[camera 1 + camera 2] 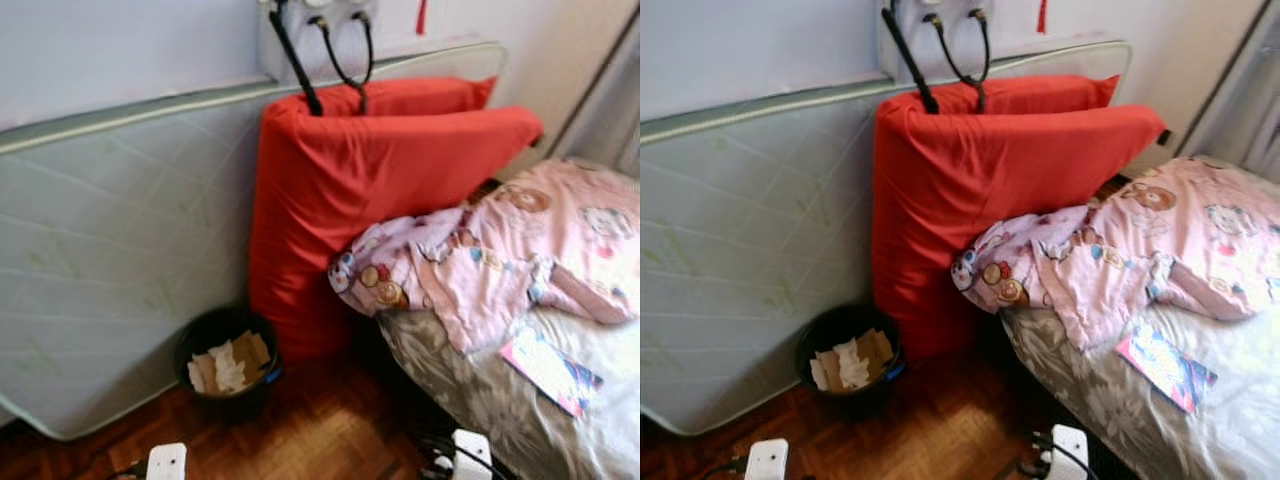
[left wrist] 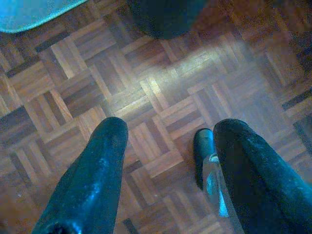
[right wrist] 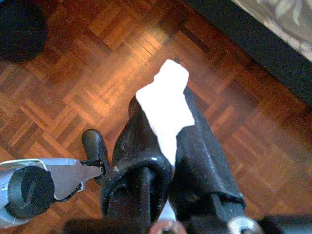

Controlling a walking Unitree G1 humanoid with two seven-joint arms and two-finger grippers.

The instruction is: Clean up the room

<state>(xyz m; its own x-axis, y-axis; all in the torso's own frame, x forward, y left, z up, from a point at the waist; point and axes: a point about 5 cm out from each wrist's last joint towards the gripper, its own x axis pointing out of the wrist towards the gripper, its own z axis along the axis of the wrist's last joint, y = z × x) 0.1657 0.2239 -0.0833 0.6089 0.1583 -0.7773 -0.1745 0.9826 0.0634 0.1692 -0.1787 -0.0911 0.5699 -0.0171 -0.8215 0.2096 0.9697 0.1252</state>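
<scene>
No readable writing or brand anywhere. Pale quilted mattress stands on its long edge against the wall at left. Just beside it on the wooden parquet floor, a round black waste bin sits upright, holding crumpled white and tan paper scraps. A big red fabric-covered cushion stands tilted behind the bin, leaning on the mattress. At right, a bed with a grey floral cover carries a rumpled pink cartoon-print blanket and a flat colourful booklet; its print is too small to read.

Left pincer hangs over the bare floor, fingers spread wide, holding nothing. Right pincer is closed tight around a torn white scrap of paper, whose long axis runs along the fingers, sticking out past the tips above the floor, beside the bed edge.
</scene>
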